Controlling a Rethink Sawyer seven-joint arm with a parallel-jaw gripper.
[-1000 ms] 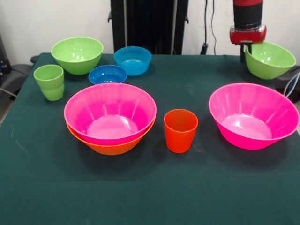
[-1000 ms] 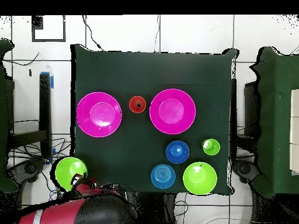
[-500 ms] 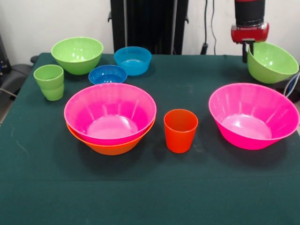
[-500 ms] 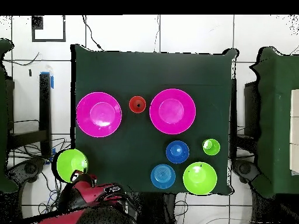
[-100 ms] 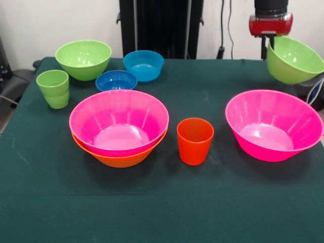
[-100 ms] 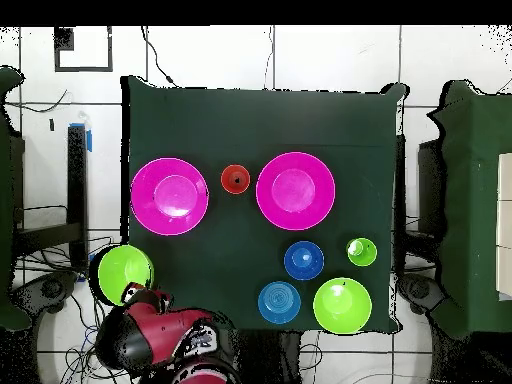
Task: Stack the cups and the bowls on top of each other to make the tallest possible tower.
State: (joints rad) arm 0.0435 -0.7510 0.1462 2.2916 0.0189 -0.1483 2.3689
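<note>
gripping the rim of a green bowl [image 5: 293,59], the gripper [image 5: 269,44] holds it tilted and lifted clear of the green table [image 5: 167,202] at the far right corner in the front view; its fingers are clamped on the bowl's near-left edge, under the red wrist. from overhead the same bowl [image 6: 123,272] hangs at the table's edge, just off the cloth's corner, with the gripper [image 6: 133,293] at its rim.

going near to far in the front view: an orange-red cup [image 5: 195,140] stands upright closest, between the two pink bowls and apart from both. left of it a pink bowl [image 5: 119,121] sits nested inside an orange bowl [image 5: 119,159], only the orange rim and lower wall showing; this pair is the tower so far. right of the cup a second pink bowl [image 5: 273,124] rests alone on the cloth, below the lifted green one.

farther back on the left, a light green cup [image 5: 53,88] stands upright near the table's edge. a small dark blue bowl [image 5: 116,80] sits just behind the stacked pair, close beside a light blue bowl [image 5: 143,65] behind it. another green bowl [image 5: 83,59] sits at the far left corner, upright on the cloth.
</note>
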